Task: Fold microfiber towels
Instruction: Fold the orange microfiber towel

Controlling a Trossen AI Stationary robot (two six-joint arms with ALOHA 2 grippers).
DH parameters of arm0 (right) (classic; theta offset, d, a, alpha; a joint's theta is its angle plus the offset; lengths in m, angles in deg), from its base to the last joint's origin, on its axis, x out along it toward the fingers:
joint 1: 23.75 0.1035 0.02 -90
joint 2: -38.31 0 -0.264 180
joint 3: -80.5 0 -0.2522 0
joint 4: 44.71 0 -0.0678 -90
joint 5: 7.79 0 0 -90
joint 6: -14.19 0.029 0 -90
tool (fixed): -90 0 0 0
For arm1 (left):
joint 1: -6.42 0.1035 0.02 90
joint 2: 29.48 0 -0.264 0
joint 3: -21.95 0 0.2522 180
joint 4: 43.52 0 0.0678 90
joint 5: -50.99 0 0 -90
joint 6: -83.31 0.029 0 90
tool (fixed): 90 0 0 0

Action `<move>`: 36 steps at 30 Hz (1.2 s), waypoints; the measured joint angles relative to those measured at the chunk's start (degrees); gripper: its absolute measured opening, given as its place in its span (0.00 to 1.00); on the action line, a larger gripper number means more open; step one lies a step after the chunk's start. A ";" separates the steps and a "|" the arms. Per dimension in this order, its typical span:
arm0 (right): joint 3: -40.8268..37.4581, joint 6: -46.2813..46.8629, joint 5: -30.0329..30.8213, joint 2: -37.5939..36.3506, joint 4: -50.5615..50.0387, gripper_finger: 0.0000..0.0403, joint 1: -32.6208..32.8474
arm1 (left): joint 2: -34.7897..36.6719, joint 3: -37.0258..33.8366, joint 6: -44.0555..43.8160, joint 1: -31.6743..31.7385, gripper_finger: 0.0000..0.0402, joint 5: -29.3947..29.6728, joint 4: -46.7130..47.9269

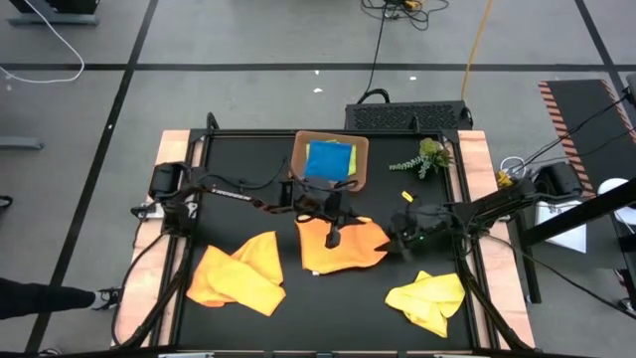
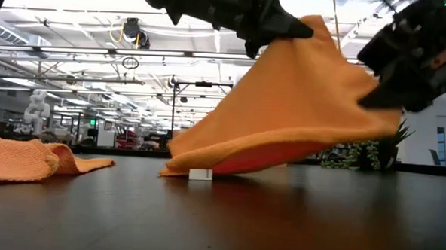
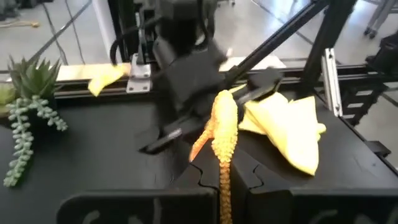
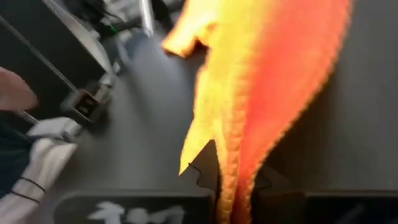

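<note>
An orange microfiber towel (image 1: 343,249) is at mid-table, held up like a tent by both grippers. My left gripper (image 1: 334,235) is shut on its raised top. My right gripper (image 1: 399,239) is shut on its right end. The towel's lower left fold (image 2: 195,167) rests on the table. A second orange towel (image 1: 238,273) lies crumpled at the near left. A yellow towel (image 1: 427,298) lies crumpled at the near right. A blue towel (image 1: 329,159) lies folded in the brown tray (image 1: 360,149) at the far edge. My left gripper pinches a bunched ridge of the orange towel (image 3: 221,158) between its two fingers, at the towel's highest point (image 2: 306,29). The fingers come nearly level from the table's left. The cloth hangs below them, sloping down to the table. My right gripper pinches the towel's right end (image 4: 231,183) between its two fingers, coming nearly level from the table's right. That end (image 2: 371,97) is lifted clear of the table. One layer or several, I cannot tell.
A small green plant sprig (image 1: 427,157) stands at the far right beside the tray. A person's shoe and leg (image 1: 40,296) show off the table's near left corner. Bare black table lies near the front edge between the orange and yellow towels.
</note>
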 joint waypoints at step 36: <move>-0.19 1.33 3.26 -1.98 5.15 0.25 5.11 | 6.51 -0.02 2.80 -3.72 0.00 10.12 6.40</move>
